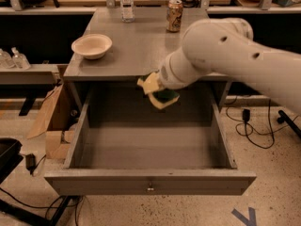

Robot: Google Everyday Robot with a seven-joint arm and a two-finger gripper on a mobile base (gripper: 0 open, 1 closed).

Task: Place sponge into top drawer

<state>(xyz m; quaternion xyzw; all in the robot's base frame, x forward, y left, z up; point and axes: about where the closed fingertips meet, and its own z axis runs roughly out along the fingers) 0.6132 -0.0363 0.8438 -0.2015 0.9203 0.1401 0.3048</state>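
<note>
The top drawer (150,182) is pulled fully open below the grey table, its inside bare, a small metal knob on the front panel. My gripper (157,91) hangs over the back part of the open drawer, just in front of the table's edge. Its pale yellow fingers (149,83) are shut on the sponge (165,97), whose dark green layer shows between them. The sponge is held in the air above the drawer floor, tilted. The white arm comes in from the right.
On the table top (136,46) stand a white bowl (91,45) at left, a soda can (174,15) and a clear bottle (126,4) at the back. A cardboard box (49,121) sits left of the drawer. Cables lie on the floor.
</note>
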